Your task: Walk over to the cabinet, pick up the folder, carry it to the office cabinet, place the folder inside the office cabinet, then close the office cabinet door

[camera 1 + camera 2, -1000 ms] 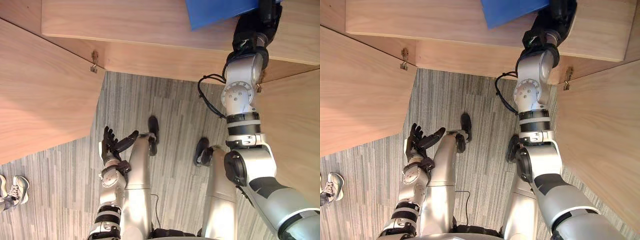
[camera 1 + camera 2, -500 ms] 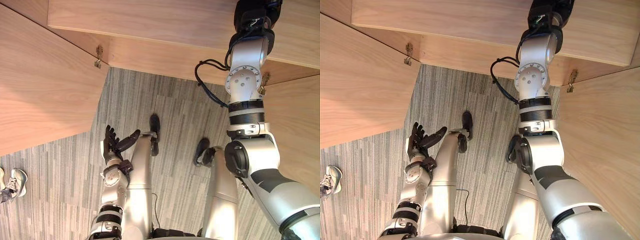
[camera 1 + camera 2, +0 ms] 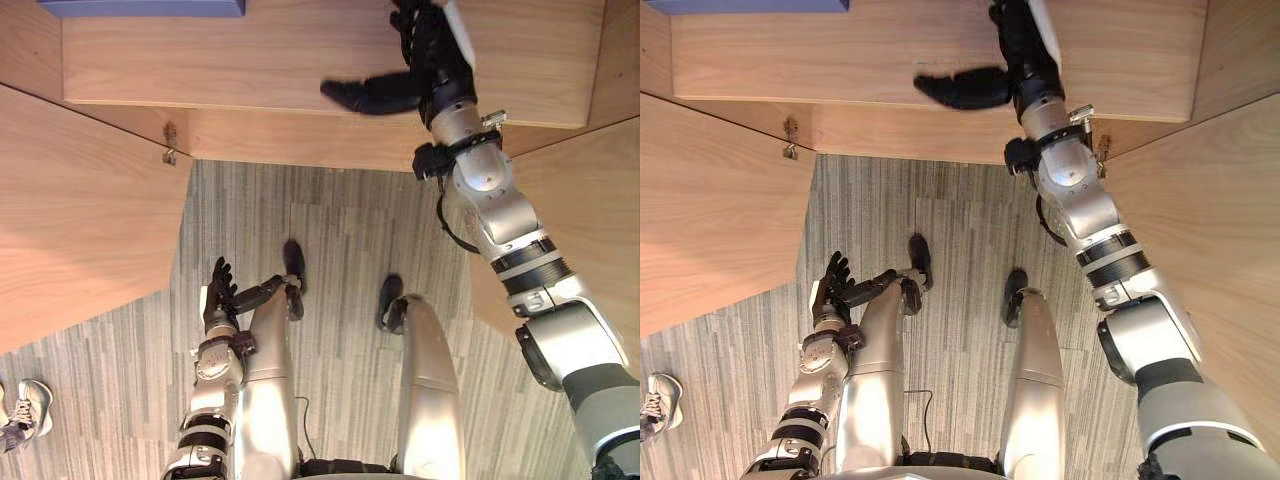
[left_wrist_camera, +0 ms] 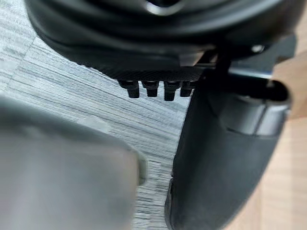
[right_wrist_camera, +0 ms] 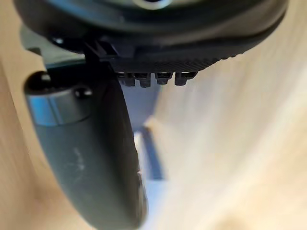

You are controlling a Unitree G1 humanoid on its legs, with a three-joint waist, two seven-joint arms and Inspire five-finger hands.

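Blue folder [image 3: 140,7] sits on the cabinet shelf [image 3: 300,50], well left of the right hand [image 3: 435,72], which is spread open and empty. Left hand [image 3: 222,297] hangs open, low. Cabinet doors [image 3: 80,220] stand wide either side.
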